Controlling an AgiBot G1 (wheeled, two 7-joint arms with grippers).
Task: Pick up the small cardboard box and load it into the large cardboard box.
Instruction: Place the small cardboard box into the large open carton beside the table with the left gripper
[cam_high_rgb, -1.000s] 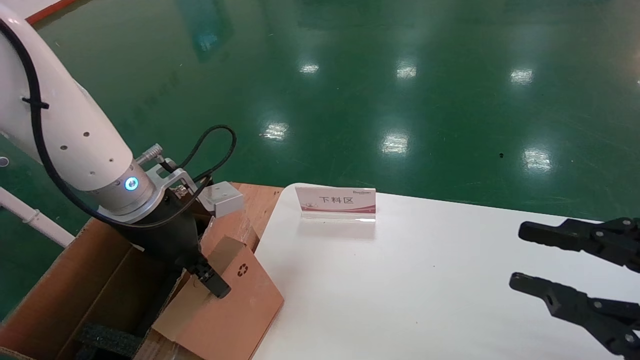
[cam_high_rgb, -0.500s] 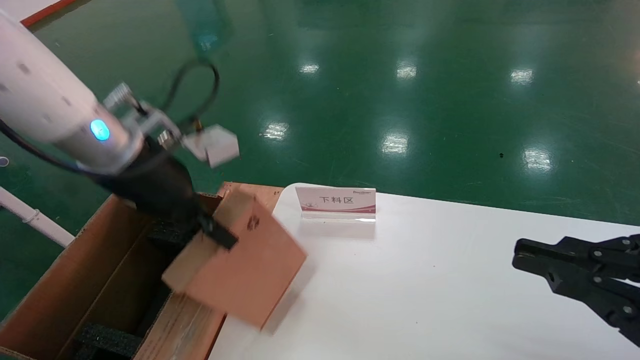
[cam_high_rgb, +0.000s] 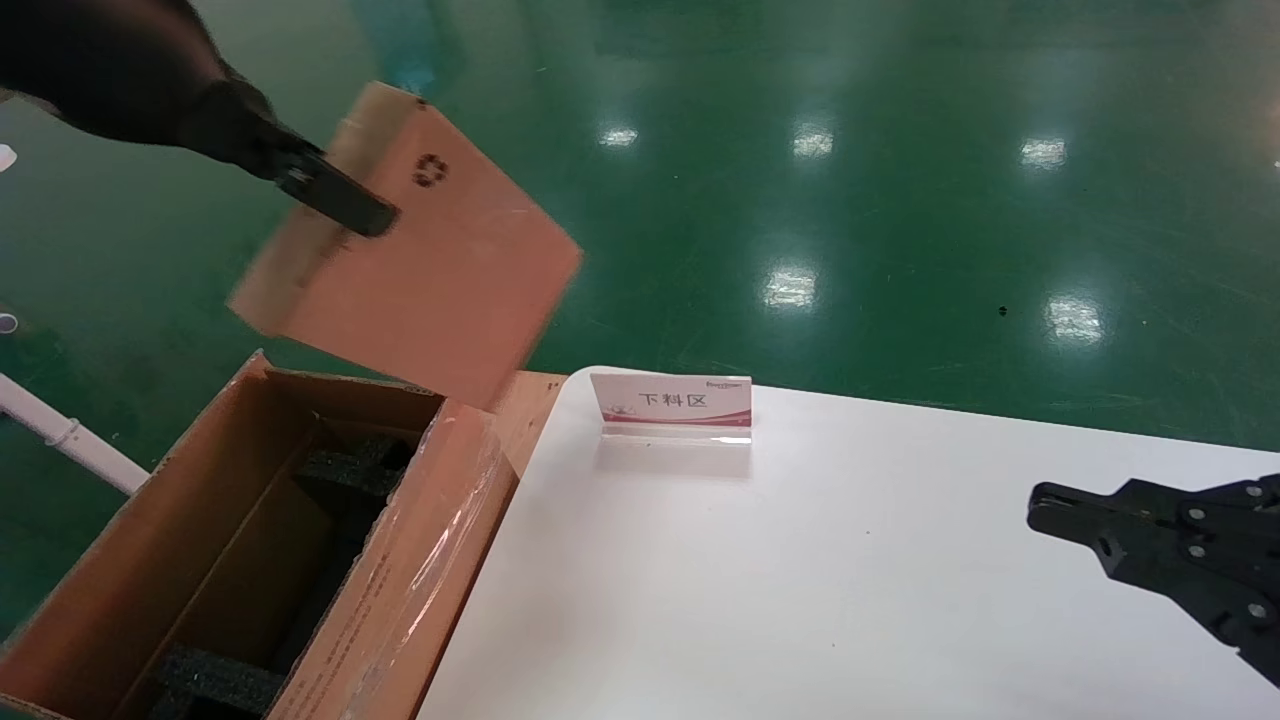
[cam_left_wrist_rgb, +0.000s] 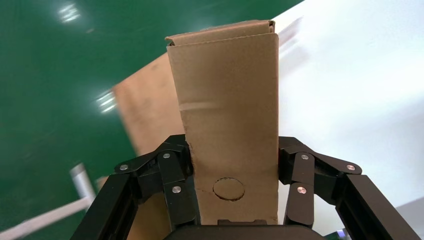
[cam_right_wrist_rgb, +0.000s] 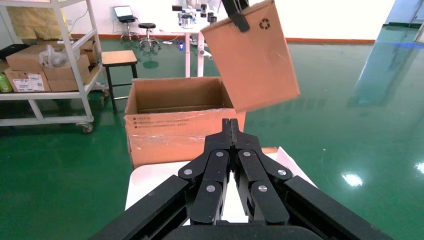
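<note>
The large cardboard box (cam_high_rgb: 230, 560) stands just beside the tabletop (cam_high_rgb: 850, 600), at its left edge, with foam padding (cam_high_rgb: 215, 680) lying inside at its near and far ends. The small cardboard box (cam_high_rgb: 420, 250) hangs tilted in the air above the far end of the large cardboard box, apart from it, clamped at its upper left edge by the left hand (cam_high_rgb: 335, 195). A sign stand (cam_high_rgb: 672, 405) sits on the tabletop near its far edge. The right hand (cam_high_rgb: 1050, 500) hovers over the tabletop's right part, well apart from both boxes.
</note>
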